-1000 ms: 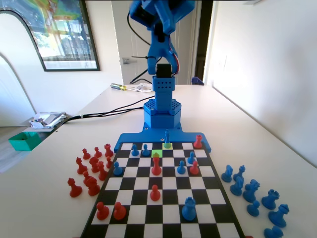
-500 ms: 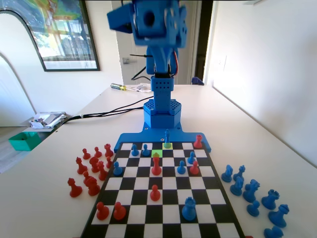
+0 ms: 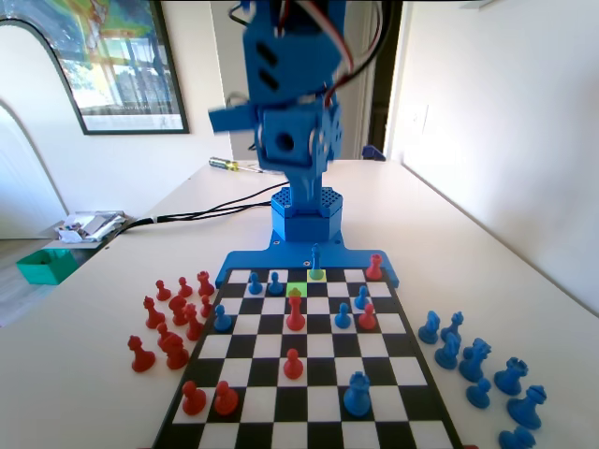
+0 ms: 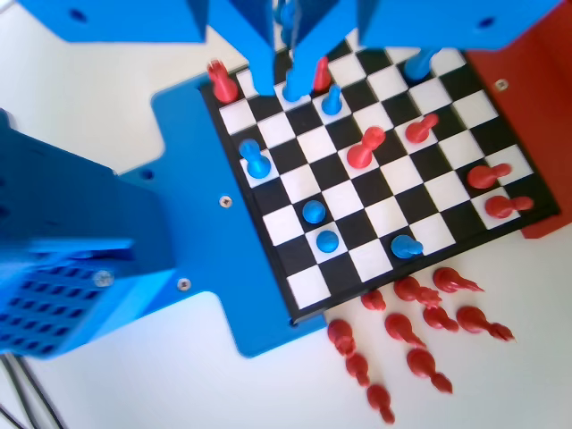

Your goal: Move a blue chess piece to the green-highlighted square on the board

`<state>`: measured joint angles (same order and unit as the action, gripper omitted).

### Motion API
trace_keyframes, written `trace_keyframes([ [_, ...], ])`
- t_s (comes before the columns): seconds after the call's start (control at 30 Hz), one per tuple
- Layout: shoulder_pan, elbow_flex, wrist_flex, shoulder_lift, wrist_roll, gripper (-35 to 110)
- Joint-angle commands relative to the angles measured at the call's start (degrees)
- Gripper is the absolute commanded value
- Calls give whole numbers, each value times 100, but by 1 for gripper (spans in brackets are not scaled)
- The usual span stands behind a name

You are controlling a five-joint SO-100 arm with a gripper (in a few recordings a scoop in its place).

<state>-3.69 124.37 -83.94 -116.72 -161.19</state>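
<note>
The blue piece (image 3: 316, 259) is standing upright on the pale yellow square (image 3: 316, 275) in the board's far row, a little above centre in the fixed view, right beside the arm's base. In the wrist view the same slim piece (image 4: 255, 159) is showing at upper centre-left of the frame, near the board's blue edge. The green square (image 3: 297, 291) is lying diagonally next to it, one row nearer the camera and one column left in the fixed view, with a red piece (image 3: 296, 311) standing just in front of it.

The end effector (image 4: 288, 55) is hanging high above the board (image 3: 412, 393), well clear of every piece, jaws parted and carrying nothing. So the step in hand looks like the approach, with the grasp not yet made.

The next move, by my judgement, calls for descending over the slim piece, straddling its narrow top, closing, lifting, then making a short diagonal carry. Care is needed with the nearby red piece, which could be knocked during placement.
</note>
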Motion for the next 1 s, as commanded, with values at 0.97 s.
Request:
trace_keyframes([
  [0.97, 712, 2479, 2769, -396, 185, 14],
])
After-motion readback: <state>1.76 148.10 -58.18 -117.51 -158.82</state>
